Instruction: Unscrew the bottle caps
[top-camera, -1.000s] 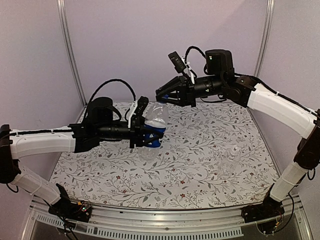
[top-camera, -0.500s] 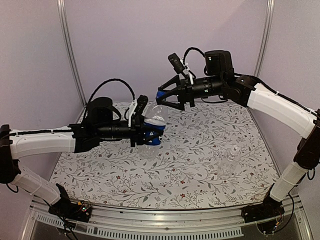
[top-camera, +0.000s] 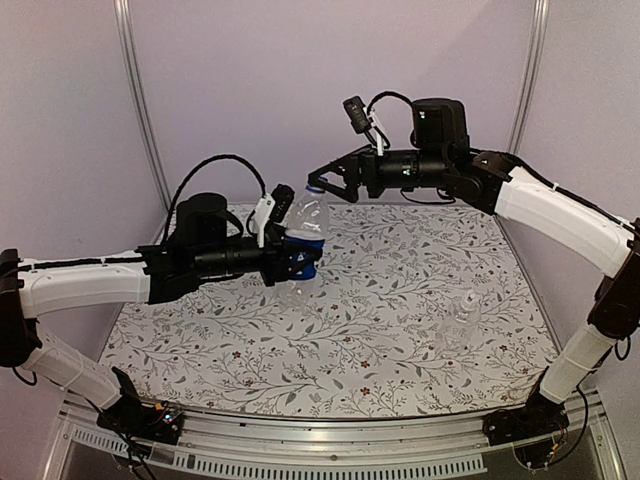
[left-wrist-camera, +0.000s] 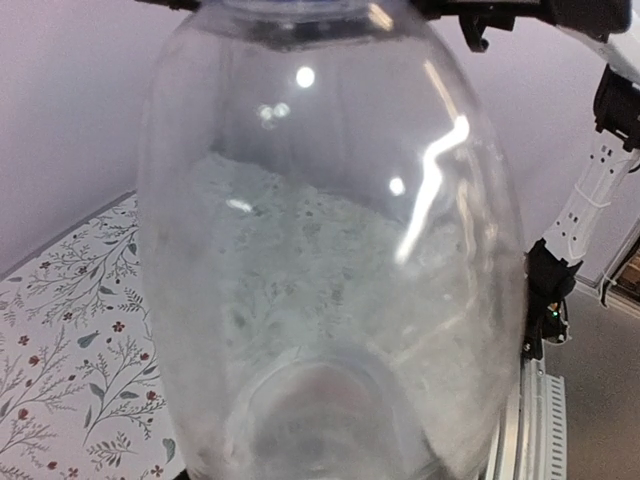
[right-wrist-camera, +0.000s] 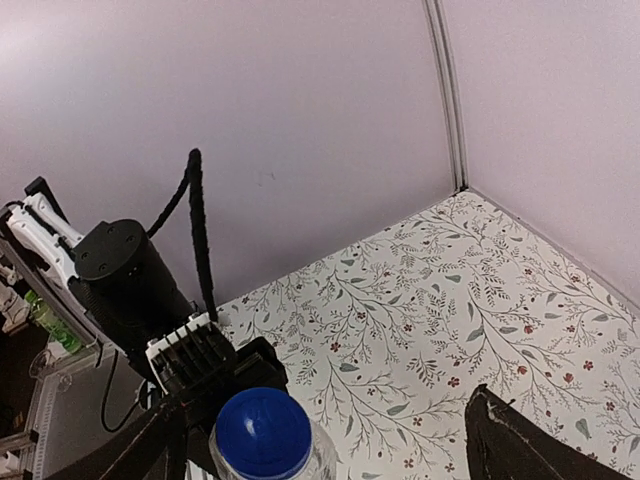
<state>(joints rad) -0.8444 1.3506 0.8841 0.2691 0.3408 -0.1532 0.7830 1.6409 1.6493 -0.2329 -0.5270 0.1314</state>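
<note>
- The left wrist view is filled by the blurred, clear wall of the labelled bottle (left-wrist-camera: 330, 260). Its label and the left jaws are out of frame there
- The clear bottle (top-camera: 460, 318) stands on the surface (top-camera: 380, 370) towards the right edge. It is faint and its cap is too pale to make out
- The right wrist view cuts off both fingers (right-wrist-camera: 520, 450) at its bottom edge
- The left arm (top-camera: 90, 285) reaches out level, with the left jaws clenched on the labelled bottle at its blue band, holding it roughly upright
- The right arm (top-camera: 560, 215) stretches across high. The right jaws are released, spread wide either side of the blue cap (right-wrist-camera: 265, 432) (not touching it), which sits on that bottle
</note>
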